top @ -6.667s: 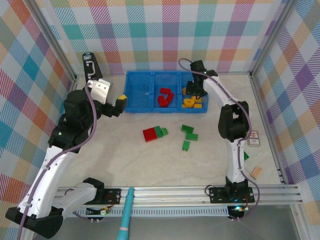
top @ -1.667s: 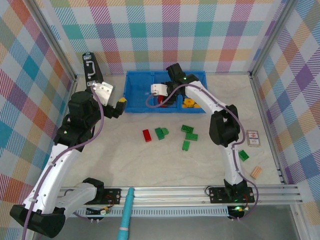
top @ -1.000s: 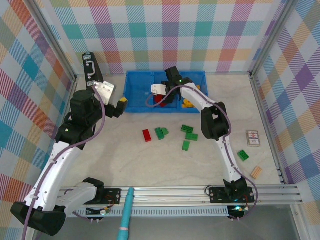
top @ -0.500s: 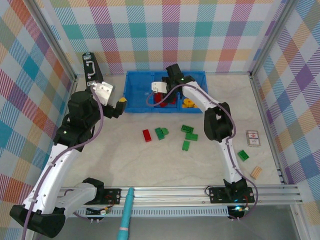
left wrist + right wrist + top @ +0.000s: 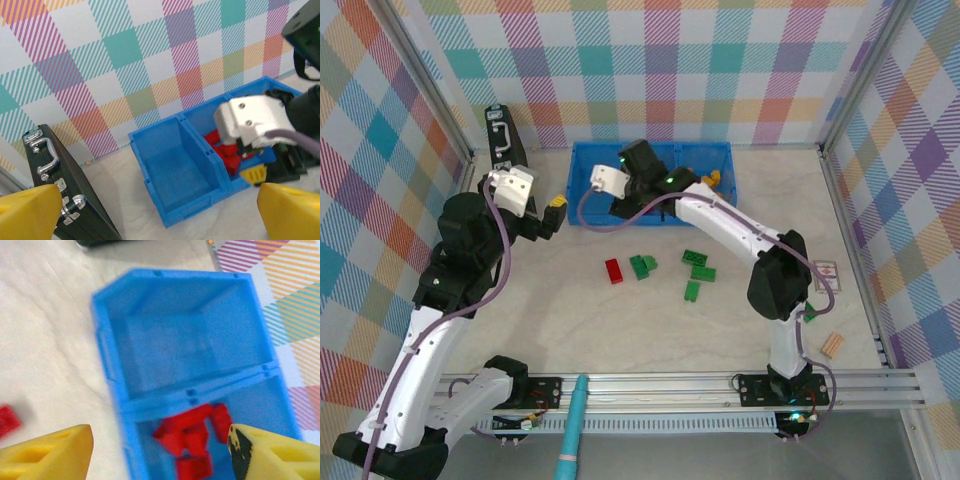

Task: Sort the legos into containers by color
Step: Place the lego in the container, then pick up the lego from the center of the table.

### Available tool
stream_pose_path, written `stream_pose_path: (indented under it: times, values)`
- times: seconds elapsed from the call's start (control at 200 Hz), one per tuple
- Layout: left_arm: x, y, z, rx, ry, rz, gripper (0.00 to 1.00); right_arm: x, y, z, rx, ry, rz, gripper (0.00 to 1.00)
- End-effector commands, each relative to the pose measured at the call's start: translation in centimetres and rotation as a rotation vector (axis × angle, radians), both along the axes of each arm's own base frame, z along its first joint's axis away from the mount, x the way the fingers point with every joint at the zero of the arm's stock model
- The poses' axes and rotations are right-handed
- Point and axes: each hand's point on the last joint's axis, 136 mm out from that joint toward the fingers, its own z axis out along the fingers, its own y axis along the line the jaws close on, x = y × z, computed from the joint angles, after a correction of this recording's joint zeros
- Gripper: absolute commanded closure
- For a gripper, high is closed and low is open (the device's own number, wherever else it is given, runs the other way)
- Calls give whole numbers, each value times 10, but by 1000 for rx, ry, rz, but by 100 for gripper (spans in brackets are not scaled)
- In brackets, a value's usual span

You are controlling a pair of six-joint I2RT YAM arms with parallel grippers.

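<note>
- Comparing with half a second ago, the right gripper (image 5: 161,434) has slid leftward along the blue tray (image 5: 588,212), from above the middle compartment to the wall between the middle and left compartments.
- Its yellow fingers (image 5: 47,450) are spread wide with nothing between them.
- The right arm's elbow has swung out and lower over the table than before.
- The left gripper (image 5: 160,192) has drifted slightly left and nearer. It hangs just off the tray's left end, beside the black case (image 5: 55,175), with its fingers spread and empty.
- Red bricks (image 5: 192,435) lie heaped in the middle compartment, as they did a second ago.
- An orange piece (image 5: 713,180) shows in the right compartment.
- One narrow red brick (image 5: 613,270) lies on the table just left of a green cluster (image 5: 642,265). Several seconds ago a wider red block lay in that spot.
- Three more green bricks (image 5: 698,272) sit to the right, where they were before.
- Another green brick (image 5: 810,312) lies partly behind the right arm, near the white card (image 5: 827,272) and the wooden block (image 5: 832,345).
</note>
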Motion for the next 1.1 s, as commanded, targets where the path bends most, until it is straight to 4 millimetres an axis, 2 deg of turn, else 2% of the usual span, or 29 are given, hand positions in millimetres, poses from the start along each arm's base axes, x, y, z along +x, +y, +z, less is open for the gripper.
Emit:
stream_pose_path:
  times: [0.0,0.125,0.33,0.435,0.63,1.095]
  values:
    - [-10,3,22,-38,-53,-7,0,-26,0,-14,75,224,-288,30]
    - [-14,5,28,-52,-67,3,0,-57,13,-41,121,462,-466,32]
    - [-21,10,40,-84,-80,23,0,-93,31,-86,183,690,-657,35]
    - [-25,12,45,-92,-84,28,0,-98,25,-105,165,710,-781,36]
    - [-33,16,54,-94,-99,46,0,-102,10,-136,84,711,-893,36]
    - [-39,18,61,-95,-107,50,0,-105,21,-187,52,756,-895,38]
